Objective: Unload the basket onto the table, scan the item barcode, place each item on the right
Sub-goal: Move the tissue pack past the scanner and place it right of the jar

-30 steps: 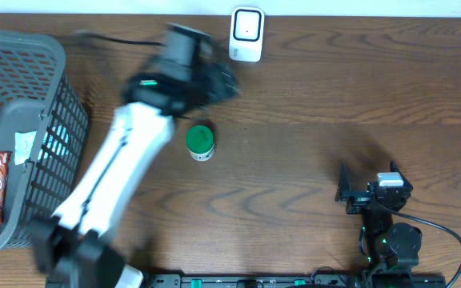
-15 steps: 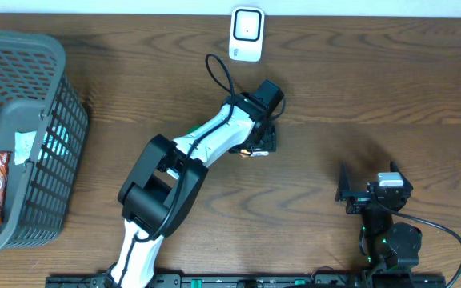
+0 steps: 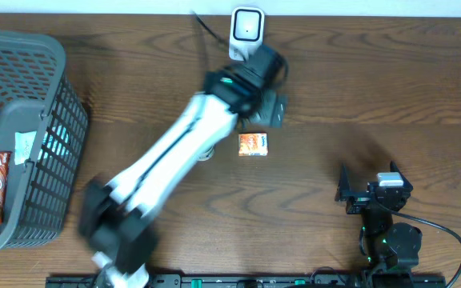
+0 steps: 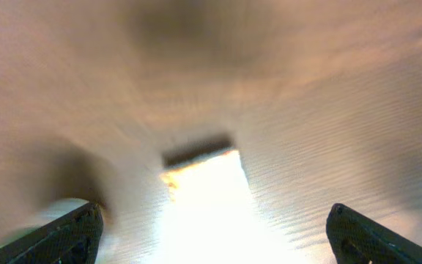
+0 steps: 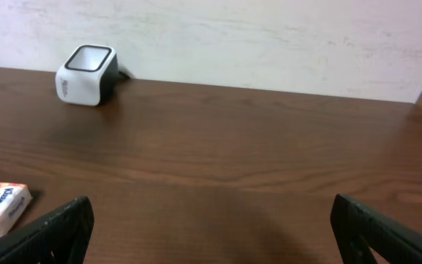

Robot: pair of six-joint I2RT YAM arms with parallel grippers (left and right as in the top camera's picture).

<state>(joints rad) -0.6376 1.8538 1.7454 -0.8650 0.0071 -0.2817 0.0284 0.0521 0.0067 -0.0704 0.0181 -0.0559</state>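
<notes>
Now the left pincer [image 4: 212,229] hangs released and empty over a small orange cardboard box [image 3: 253,144] lying on the brown wooden bench [image 3: 358,88]. The right pincer [image 5: 211,229] is likewise spread wide, holding nothing.

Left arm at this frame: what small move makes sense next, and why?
Probably lift the left gripper up and back, away from the orange packet. Its jaws stand open and the packet lies flat on the table, apart from the scanner and held by nothing, so the arm seems finished with it.

blurred: whole left-wrist view, box [image 4: 207,209] washed white | cropped: basket [image 3: 64,104] at overhead's left edge
</notes>
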